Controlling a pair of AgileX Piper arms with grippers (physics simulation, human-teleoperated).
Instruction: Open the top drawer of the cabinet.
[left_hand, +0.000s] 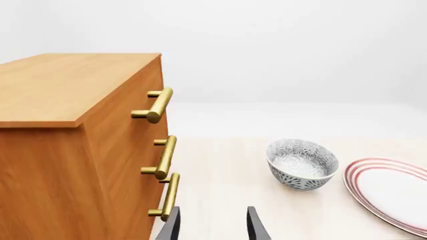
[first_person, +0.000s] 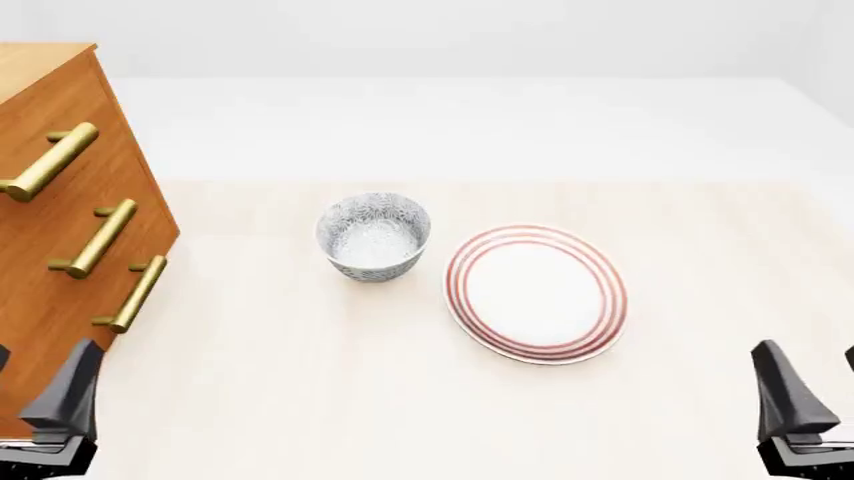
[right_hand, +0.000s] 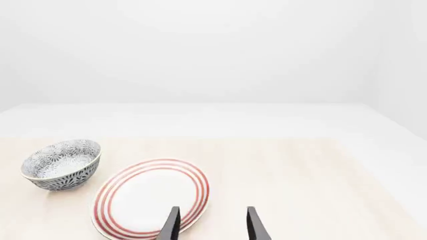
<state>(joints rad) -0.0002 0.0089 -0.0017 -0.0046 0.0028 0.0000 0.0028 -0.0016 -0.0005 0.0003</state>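
Bright, even, diffuse light with no evident source; shadows are faint and soft under the bowl (first_person: 374, 236) and plate (first_person: 537, 293); no glare; every view is sharp and undistorted.

The cabinet (first_person: 67, 230) stands far left, bowl (first_person: 374, 235) centre, plate (first_person: 537, 292) just right

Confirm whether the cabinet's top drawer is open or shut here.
Shut. The top drawer sits flush with the two drawers below on the cabinet front, and its brass handle is untouched.
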